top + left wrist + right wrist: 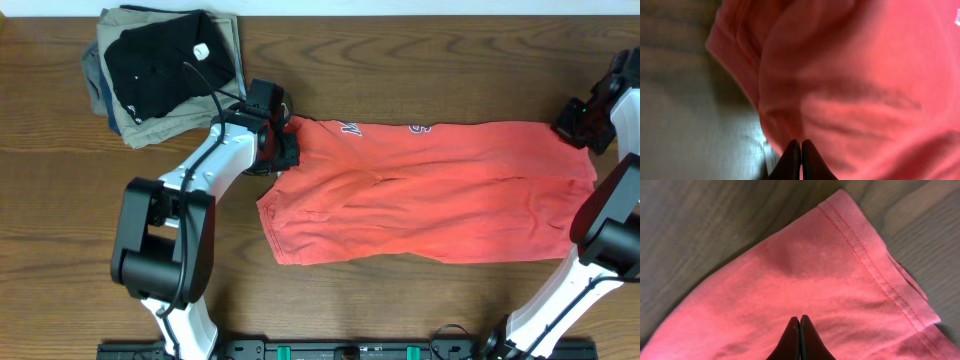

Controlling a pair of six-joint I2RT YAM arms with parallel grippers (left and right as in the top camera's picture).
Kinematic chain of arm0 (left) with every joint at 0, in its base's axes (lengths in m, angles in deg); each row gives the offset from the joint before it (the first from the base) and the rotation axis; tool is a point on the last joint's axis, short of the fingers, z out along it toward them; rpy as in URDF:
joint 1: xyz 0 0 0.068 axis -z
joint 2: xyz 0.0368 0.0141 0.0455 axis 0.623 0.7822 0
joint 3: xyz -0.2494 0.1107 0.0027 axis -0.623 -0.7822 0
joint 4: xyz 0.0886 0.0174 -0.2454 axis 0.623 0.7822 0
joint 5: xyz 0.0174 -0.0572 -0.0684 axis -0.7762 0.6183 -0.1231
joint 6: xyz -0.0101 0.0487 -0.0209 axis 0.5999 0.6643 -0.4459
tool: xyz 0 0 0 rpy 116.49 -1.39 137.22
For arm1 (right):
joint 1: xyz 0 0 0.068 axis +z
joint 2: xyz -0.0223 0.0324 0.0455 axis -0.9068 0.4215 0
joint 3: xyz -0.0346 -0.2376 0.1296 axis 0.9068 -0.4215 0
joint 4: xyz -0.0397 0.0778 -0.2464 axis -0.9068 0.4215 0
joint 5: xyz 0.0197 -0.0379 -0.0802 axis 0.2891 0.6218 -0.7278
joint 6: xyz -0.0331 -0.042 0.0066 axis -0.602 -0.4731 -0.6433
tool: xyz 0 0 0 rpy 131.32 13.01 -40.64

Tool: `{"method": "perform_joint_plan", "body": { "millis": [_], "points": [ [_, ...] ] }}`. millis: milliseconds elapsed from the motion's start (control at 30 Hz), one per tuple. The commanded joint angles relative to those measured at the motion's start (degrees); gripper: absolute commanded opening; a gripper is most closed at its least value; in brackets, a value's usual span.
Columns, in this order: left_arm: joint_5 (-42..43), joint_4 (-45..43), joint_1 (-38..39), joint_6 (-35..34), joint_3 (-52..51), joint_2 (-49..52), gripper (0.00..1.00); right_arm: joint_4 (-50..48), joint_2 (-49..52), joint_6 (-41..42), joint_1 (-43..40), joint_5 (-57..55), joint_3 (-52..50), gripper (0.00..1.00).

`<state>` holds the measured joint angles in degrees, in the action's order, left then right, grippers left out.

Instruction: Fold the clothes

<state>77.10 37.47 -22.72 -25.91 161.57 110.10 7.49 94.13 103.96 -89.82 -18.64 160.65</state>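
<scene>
Overhead view first: the red-orange T-shirt point(430, 190) lies flat across the middle of the table point(400, 60), with just a strip of white lettering point(350, 128) peeking out along its far edge. The left arm point(215, 165) has its jaws at the shirt's far left corner, and the right arm point(610, 200) has its jaws at the far right corner. A stack of folded clothes with a black garment point(160, 60) on top sits in the far left corner of the table, clear of the shirt. You can't read the jaws from up there though. The left wrist view is pretty blurry, but the left jaws are pressed together, tips right on the fabric, with a rounded fold of shirt and bare table beside it. The right wrist view is way sharper: the right jaws are also pressed together on the cloth, just short of a corner with a double-stitched hem point(875, 270). In both, I can't tell if cloth is actually caught between the tips.
</scene>
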Motion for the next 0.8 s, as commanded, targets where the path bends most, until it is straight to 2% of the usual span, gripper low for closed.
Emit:
{"method": "perform_joint_plan", "body": {
  "millis": [0, 267, 467, 767],
  "points": [
    [0.3, -1.8, -0.3, 1.0, -0.2, 2.5, 0.06, -0.2, 2.6, -2.2, 0.4, 0.4, -0.2, 0.01],
    [-4.1, -2.1, -2.8, 0.9, -0.2, 7.1, 0.06, -0.5, 8.6, -2.8, 0.6, 0.1, -0.2, 0.01],
    [-10.3, -0.6, -8.9, 0.9, -0.2, 7.5, 0.06, -2.0, 10.4, -2.8, 0.5, -0.8, -0.2, 0.01],
    [-10.5, -2.4, -18.0, 1.4, -0.1, 7.4, 0.06, -6.3, 10.3, -2.7, 1.0, -0.7, 0.0, 0.01]
  ]
}}
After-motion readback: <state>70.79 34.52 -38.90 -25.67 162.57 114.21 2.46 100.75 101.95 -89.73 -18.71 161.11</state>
